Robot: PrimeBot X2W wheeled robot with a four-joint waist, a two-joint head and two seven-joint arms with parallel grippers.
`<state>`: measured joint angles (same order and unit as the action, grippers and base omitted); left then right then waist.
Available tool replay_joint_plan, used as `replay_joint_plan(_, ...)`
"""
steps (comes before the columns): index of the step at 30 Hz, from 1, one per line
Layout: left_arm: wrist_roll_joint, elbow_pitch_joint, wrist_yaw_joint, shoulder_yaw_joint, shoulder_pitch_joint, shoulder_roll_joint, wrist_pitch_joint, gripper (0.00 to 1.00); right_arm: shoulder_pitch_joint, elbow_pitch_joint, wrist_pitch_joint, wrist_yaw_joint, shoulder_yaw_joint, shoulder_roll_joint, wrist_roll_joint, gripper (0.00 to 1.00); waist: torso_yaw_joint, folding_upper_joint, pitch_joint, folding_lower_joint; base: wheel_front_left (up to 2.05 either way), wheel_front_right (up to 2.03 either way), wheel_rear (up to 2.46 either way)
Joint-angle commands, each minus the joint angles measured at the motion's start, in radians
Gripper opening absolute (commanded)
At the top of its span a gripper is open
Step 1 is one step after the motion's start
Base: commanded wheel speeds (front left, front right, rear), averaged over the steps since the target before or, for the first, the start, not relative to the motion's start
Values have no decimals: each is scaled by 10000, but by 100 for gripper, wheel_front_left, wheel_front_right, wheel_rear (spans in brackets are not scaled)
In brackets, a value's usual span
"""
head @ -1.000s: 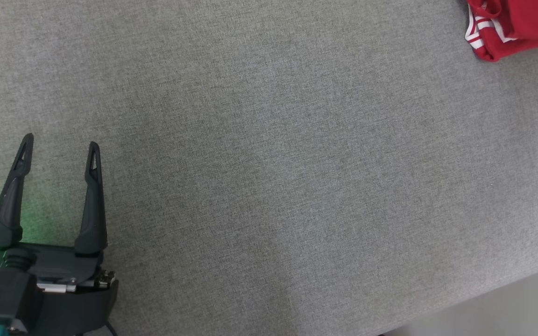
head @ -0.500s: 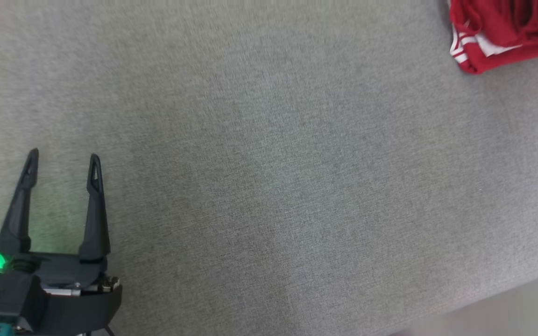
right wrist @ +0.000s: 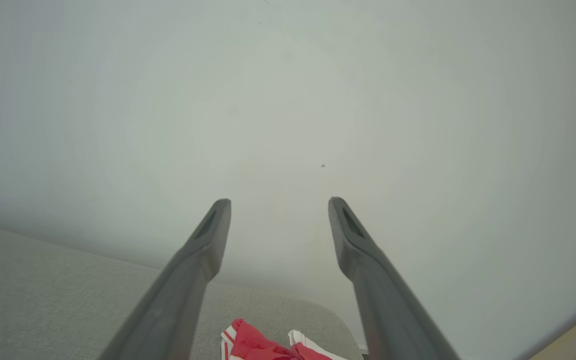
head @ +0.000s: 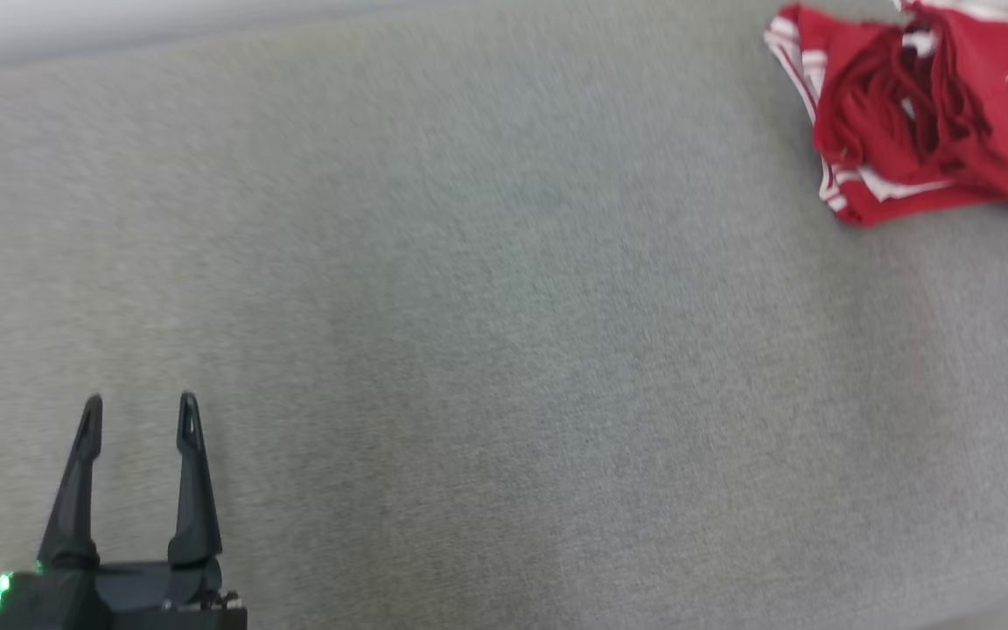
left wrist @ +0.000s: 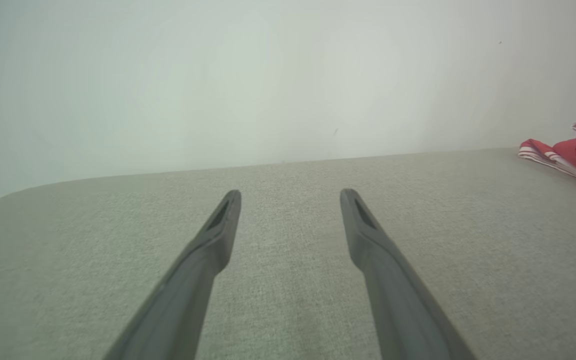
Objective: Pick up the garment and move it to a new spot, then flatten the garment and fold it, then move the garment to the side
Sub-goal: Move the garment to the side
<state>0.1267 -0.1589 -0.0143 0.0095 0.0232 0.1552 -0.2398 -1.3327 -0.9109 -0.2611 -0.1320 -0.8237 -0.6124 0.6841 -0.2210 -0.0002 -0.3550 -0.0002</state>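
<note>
Head view: garment (head: 915, 131), red with white stripes, lies bunched at the far right of the grey table (head: 504, 350). The picture's edge cuts it off, so no long axis can be read. Left tool (head: 141, 404) sits at the lower left, fingers wide and empty, well apart from the cloth.

Left wrist view: wide fingers over bare table, the garment far off to the right.

Right wrist view: right tool (right wrist: 279, 205) is spread wide and empty, with the garment just below its fingers. The right arm looks much the nearer for the pick-up.

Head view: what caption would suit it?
Crumpled red white-striped garment at upper right of grey fabric surface; open left end effector at lower left.
</note>
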Motion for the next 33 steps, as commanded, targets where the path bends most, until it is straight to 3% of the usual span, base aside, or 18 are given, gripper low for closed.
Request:
replay_joint_plan(1,173,133,46,55,-226,-92,-82,100,579,320,-38,28,375,68,-124,100,738,2,1076,2,0,0,0)
replay_joint_plan(11,515,542,126,322,-911,-296,-220,100,3719,2258,-28,27,2747,455,-1015,100,1295,2,2179,2,0,0,0)
replay_joint_plan(23,533,1119,-12,114,-990,-386,-263,100,8006,4718,216,27,6028,2163,-2716,100,1966,2,2829,2,0,0,0)
replay_joint_plan(33,506,1547,-155,-97,-830,-522,-252,100,10942,7181,962,27,7309,3457,-3814,100,2367,2,3193,2,0,0,0)
